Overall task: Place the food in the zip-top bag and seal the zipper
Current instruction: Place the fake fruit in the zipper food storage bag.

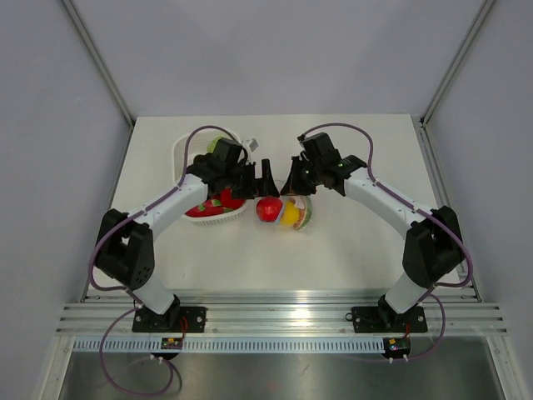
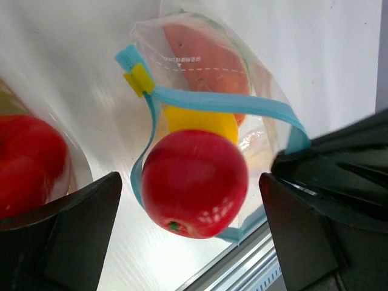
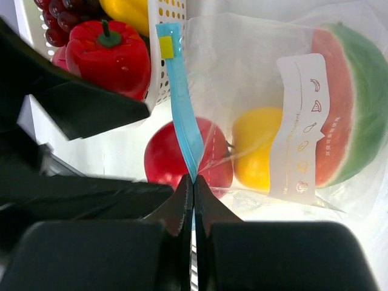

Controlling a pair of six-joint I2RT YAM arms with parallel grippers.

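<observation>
The clear zip-top bag (image 1: 293, 213) lies mid-table and holds a watermelon slice (image 3: 351, 103) and a yellow fruit (image 3: 257, 148). A red round fruit (image 2: 195, 183) sits in its open mouth, ringed by the blue zipper strip (image 2: 218, 102) with its yellow slider (image 2: 140, 79). My left gripper (image 2: 191, 236) is open above the red fruit, with its fingers wide on either side and not touching it. My right gripper (image 3: 193, 182) is shut on the zipper strip (image 3: 182, 103) at the near end of the mouth. Both grippers hover close together over the bag in the top view, left (image 1: 265, 177) and right (image 1: 293, 179).
A white slotted basket (image 1: 185, 150) stands left of the bag, a small gap from its mouth end. It holds a red pepper (image 3: 109, 54), dark grapes (image 3: 60, 18) and a yellow piece (image 3: 124, 9). The table's near edge rail (image 2: 242, 267) runs well in front of the bag.
</observation>
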